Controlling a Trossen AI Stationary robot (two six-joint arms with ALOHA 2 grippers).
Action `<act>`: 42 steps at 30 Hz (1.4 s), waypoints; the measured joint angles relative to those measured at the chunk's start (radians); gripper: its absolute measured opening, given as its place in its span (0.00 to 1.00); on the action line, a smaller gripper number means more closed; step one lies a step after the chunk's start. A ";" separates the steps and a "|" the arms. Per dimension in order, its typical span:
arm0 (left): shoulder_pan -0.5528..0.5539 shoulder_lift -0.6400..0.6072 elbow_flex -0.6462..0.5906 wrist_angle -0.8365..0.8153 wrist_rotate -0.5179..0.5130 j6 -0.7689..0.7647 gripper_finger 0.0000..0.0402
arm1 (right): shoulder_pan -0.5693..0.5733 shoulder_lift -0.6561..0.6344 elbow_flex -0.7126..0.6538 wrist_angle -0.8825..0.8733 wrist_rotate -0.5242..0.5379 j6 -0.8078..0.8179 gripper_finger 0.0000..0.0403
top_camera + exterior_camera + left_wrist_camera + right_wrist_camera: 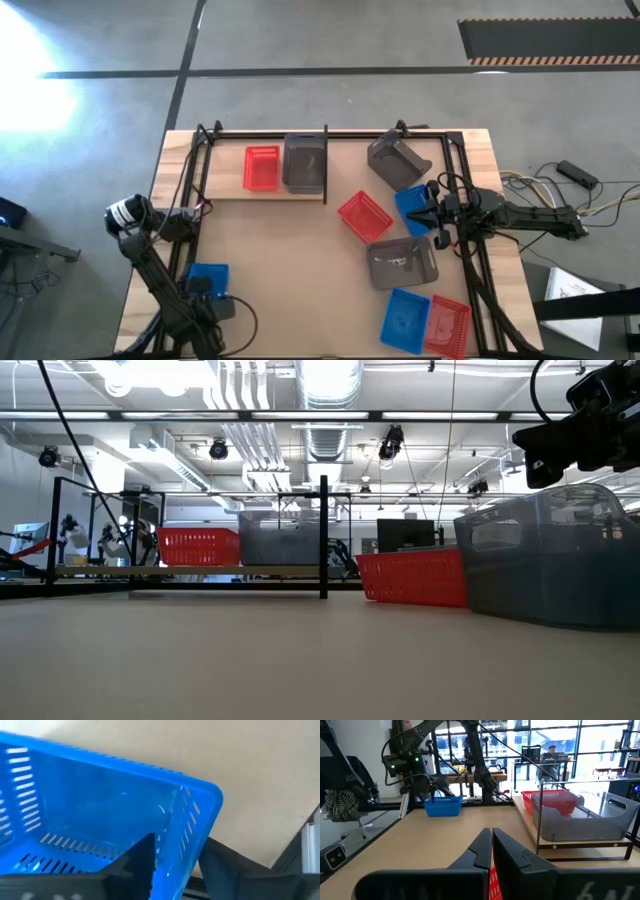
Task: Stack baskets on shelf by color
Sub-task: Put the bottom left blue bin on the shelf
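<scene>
Your left claw (175,865) is closing on a blue basket (95,815), far from the shelf (262,190). Your right claw (491,845) is pressed together, closer to the shelf.

The shelf (262,193) is a pale wood board in a thin black frame, with a dark divider at its right end. On it stand a red basket (262,167) and a grey basket (305,162), side by side and upright. On the table lie a second red basket (364,216), a blue one (413,205) just beside it, and a grey one (402,264) (turned a little askew). Another grey basket (397,161) lies tilted near the back right. At the front right, a blue basket (404,316) and a red one (448,325) touch. One more blue basket (209,279) is at the front left.
</scene>
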 joint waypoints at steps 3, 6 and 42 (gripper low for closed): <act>0.001 0.000 -0.028 0.012 0.001 0.044 0.20 | 0.000 0.000 0.000 0.000 0.000 0.000 0.02; 0.016 -0.003 -0.034 0.017 0.005 0.075 0.07 | 0.000 0.000 0.000 0.000 0.000 0.000 0.02; 1.111 -0.376 0.107 -0.470 -0.495 1.240 0.00 | 0.000 0.000 0.000 0.000 0.000 0.000 0.02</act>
